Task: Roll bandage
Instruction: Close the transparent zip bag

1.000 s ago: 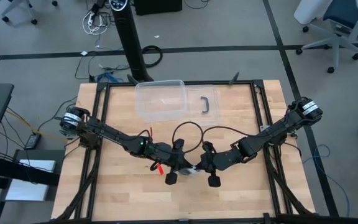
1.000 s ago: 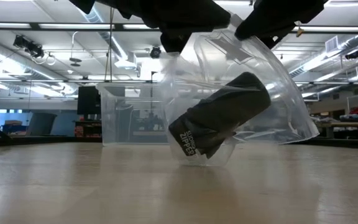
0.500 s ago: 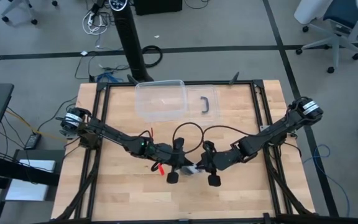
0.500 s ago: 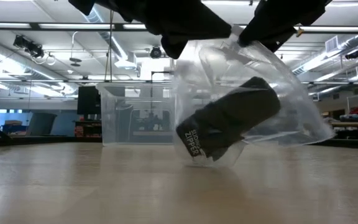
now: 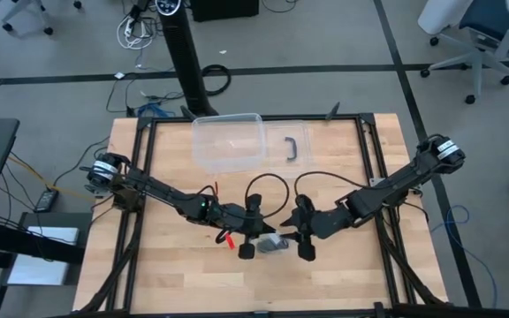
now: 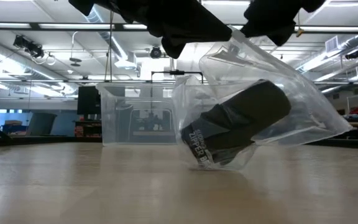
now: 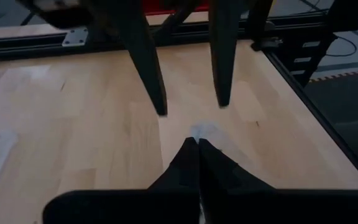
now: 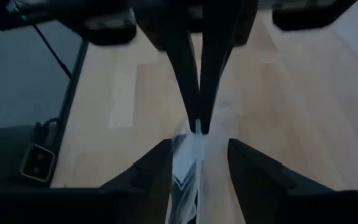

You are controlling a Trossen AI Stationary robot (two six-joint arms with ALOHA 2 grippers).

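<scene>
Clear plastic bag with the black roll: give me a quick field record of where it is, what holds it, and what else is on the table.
bag: crinkly clear plastic zipper bag, tilted, lower end on the wooden table, near the front centre
contents: black fabric bandage roll inside, lying slanted
left gripper: shut on the bag's top edge
right gripper: fingers apart in its wrist view, at the bag's top edge
behind: clear plastic box, black handle beside it

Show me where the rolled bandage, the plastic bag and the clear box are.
bandage (image 6: 241,127), low view, middle of the black roll
plastic bag (image 6: 319,121), low view, clear side wall
clear box (image 5: 228,141), high view, its floor
</scene>
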